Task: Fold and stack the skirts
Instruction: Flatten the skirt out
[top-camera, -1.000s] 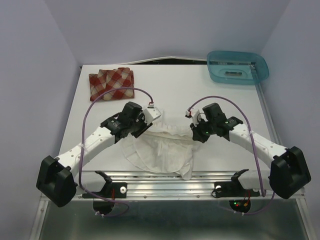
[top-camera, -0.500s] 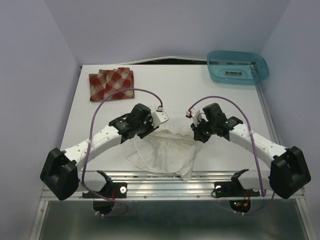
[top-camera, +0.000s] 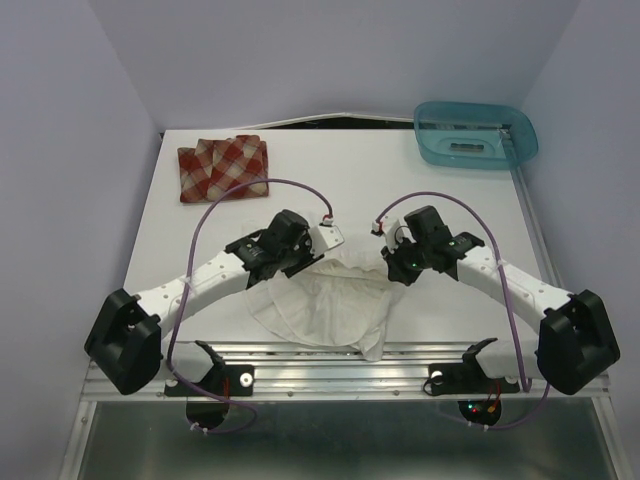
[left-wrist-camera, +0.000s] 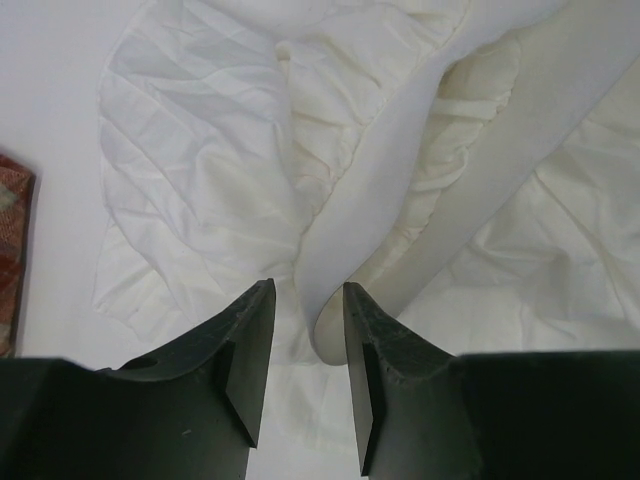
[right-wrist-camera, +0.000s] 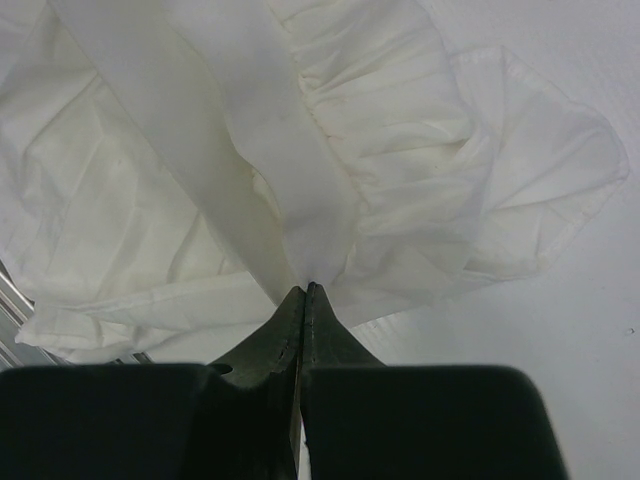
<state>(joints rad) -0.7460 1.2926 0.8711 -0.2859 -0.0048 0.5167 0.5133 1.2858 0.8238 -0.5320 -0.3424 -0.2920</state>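
"The plaid skirt (top-camera: 223, 170) lies folded at the far left corner of the table (top-camera: 400, 190), well apart from both arms. Finished, would you say?"

"I'd judge so; it looks placed there as the base of the stack. The white skirt (top-camera: 325, 305) is the one in hand, spread and crumpled at the near edge, between the two arms."

"And the left gripper (left-wrist-camera: 305, 300)?"

"Its jaws stand a narrow way apart over the left end of the waistband (left-wrist-camera: 500, 160). Cloth sits in the gap, but the fingers (left-wrist-camera: 250, 350) aren't pinched on it. My guess is it's lined up to take that end."

"The right gripper (right-wrist-camera: 303, 292)?"

"Clamped tight on the waistband's other end; the band runs straight away from its tips. It seems to be anchoring that side so both ends can be lifted together for a fold."

"The teal basket (top-camera: 475, 135)?"

"Far right corner, well apart from the cloth."
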